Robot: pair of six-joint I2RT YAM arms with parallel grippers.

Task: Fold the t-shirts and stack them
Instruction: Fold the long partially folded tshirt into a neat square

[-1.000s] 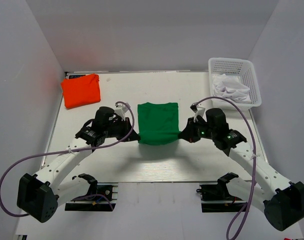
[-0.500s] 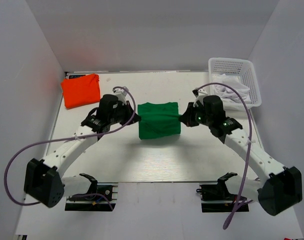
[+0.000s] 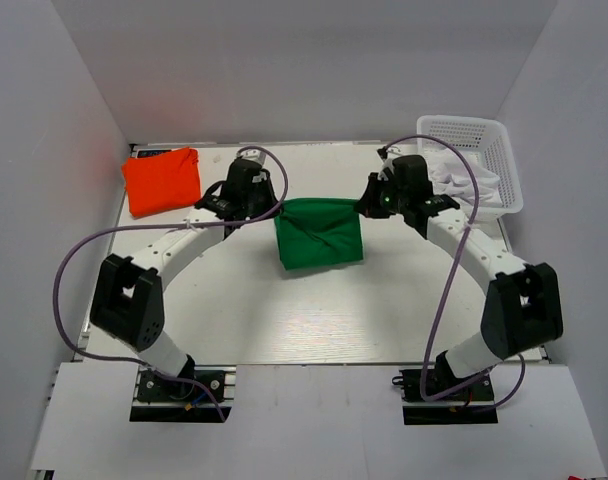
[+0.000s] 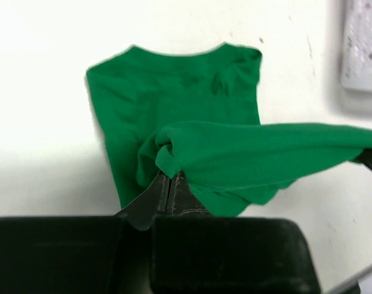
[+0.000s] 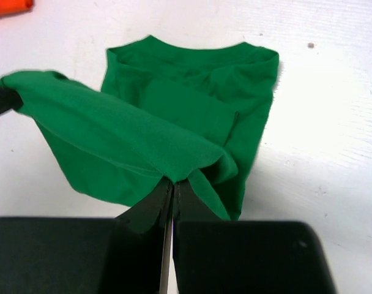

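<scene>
Up close, the left claw (image 4: 169, 184) is pinched fully closed on a bunched corner of the green t-shirt (image 4: 174, 92), its 2 dark fingers pressed together with a fold of cloth caught at their tips. Likewise, the right claw (image 5: 172, 184) is clamped tight on the opposite corner of the same shirt, with green cloth gathered just above its meeting fingers. Between the 2 claws the held edge stretches as a raised, slightly sagging band, lifted clear of the pale worktop (image 3: 284, 310) and hanging over the rest of the shirt. Beneath that band the lower layer lies flat and rumpled, with its curved neckline at the far end as each wrist camera sees it.

From overhead, the green shirt sits near the middle of the worktop. The 2 claws hold its near corners, left claw on the left and right claw on the right, and both arms reach well forward and angle inward toward it. An orange-red t-shirt (image 3: 162, 180) lies folded flat at the far left corner of the worktop, well apart from the green one. A white lattice basket (image 3: 462, 122) stands at the far right corner with crumpled white cloth (image 3: 462, 180) inside, and the right arm passes just beside it. A purple cable (image 3: 69, 270) loops out from the left arm
</scene>
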